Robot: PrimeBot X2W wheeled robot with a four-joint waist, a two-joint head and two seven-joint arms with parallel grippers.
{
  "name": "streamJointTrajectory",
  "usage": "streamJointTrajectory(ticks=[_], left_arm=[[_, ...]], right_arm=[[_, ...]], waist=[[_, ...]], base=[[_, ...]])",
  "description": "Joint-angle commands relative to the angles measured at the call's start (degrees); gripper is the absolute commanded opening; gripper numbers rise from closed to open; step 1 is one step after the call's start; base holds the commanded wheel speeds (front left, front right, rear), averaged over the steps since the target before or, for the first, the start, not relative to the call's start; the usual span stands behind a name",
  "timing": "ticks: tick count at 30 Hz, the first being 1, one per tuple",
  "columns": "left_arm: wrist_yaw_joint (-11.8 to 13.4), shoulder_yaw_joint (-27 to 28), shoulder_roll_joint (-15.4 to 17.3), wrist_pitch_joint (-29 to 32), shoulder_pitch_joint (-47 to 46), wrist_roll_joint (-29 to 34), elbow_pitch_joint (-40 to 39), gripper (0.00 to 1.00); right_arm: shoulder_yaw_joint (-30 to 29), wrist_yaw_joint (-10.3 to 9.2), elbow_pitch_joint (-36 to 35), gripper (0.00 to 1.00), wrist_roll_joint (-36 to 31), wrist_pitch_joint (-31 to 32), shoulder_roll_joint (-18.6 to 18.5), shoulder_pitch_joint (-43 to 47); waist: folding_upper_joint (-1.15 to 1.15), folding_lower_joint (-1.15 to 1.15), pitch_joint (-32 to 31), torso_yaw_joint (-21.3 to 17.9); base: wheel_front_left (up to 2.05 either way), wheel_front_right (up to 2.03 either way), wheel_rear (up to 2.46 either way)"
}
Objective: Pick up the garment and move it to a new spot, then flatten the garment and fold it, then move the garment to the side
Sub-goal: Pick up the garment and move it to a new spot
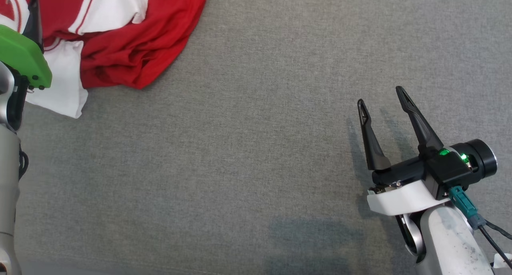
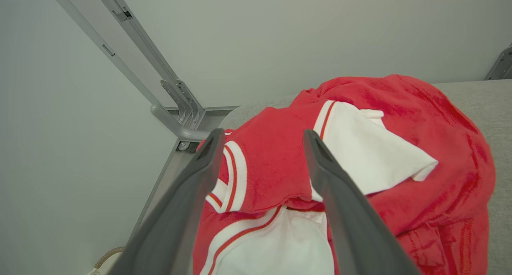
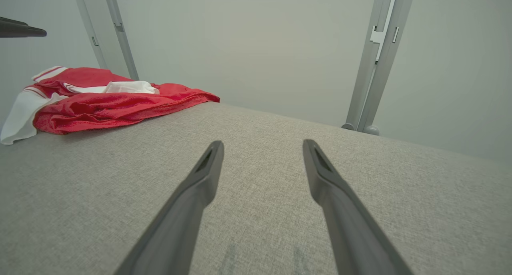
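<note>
garment: crumpled red-and-white shirt (image 1: 132, 55), far-left corner of grey table (image 1: 256, 167) | left gripper (image 2: 264, 134): spread wide, empty, poised right over the shirt, contact unclear | right gripper (image 1: 381, 95): spread wide, empty, near right, well apart | nearer arm: left

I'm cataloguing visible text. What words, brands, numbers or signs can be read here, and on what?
None readable. The red and white garment shows only stripes; the left gripper, right gripper and grey table surface carry no lettering.
</note>
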Motion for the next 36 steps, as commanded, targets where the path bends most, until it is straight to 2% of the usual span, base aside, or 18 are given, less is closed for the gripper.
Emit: streamJointTrajectory(ticks=[1,7,16,17,18,19,20,21,28,36], left_arm=[[-0.1,-0.7,0.6,-0.5,-1.1,-1.4,1.0,1.00],[-0.1,-4.0,1.0,-1.2,-2.2,-5.4,5.4,1.00],[0.4,-6.1,2.0,-0.8,-5.3,-5.1,13.6,1.00],[0.4,-6.3,2.0,-0.7,-5.6,-5.0,14.3,0.94],[0.6,-6.4,1.9,-0.5,-6.0,-5.0,15.3,0.46],[0.7,-6.6,1.8,-0.5,-6.2,-4.8,15.9,0.32],[0.8,-6.8,1.8,-0.4,-6.3,-4.7,16.6,0.03],[1.1,-7.0,2.0,-0.3,-6.4,-4.5,17.4,0.00],[1.2,-7.9,3.2,-2.7,-8.3,-4.0,19.5,0.00],[0.5,-10.3,5.4,-6.3,-11.3,-1.9,18.3,0.00]], right_arm=[[-0.1,-0.02,-0.5,1.00,-0.6,-0.2,-0.2,-1.0],[0.1,-0.02,-1.1,1.00,-1.0,-0.2,-0.2,-1.5],[0.7,-0.02,-1.5,1.00,-1.2,-0.2,-0.2,-1.8],[0.6,-0.02,-1.5,1.00,-1.1,-0.2,-0.2,-1.8],[0.6,-0.02,-1.5,1.00,-1.0,-0.2,-0.2,-1.8],[0.5,-0.02,-1.5,1.00,-1.0,-0.2,-0.2,-1.8],[0.5,-0.01,-1.4,1.00,-0.9,-0.2,-0.2,-1.9],[0.5,-0.02,-1.3,1.00,-0.8,-0.2,-0.2,-1.9],[0.3,-0.02,-0.7,1.00,0.4,-0.2,-0.2,-1.8],[1.0,-0.02,1.0,1.00,3.3,-0.2,-0.2,-1.0]], waist=[[0.00,-0.01,4.8,-3.7],[0.00,-0.01,6.5,-4.3],[0.00,-0.01,7.9,-5.7],[0.00,-0.01,7.9,-5.9],[0.00,-0.01,8.0,-6.0],[0.00,-0.01,8.0,-6.1],[0.00,-0.01,8.0,-6.2],[0.00,-0.01,7.9,-6.2],[0.00,-0.01,5.7,-5.8],[0.00,-0.01,-1.3,-5.1]], base=[[0.00,0.00,0.00],[0.00,0.00,0.00],[0.00,0.00,0.00],[0.00,0.00,0.00],[0.00,0.00,0.00],[0.00,0.00,0.00],[0.00,0.00,0.00],[0.00,0.00,0.00],[0.00,0.00,0.00],[0.00,0.00,0.00]])
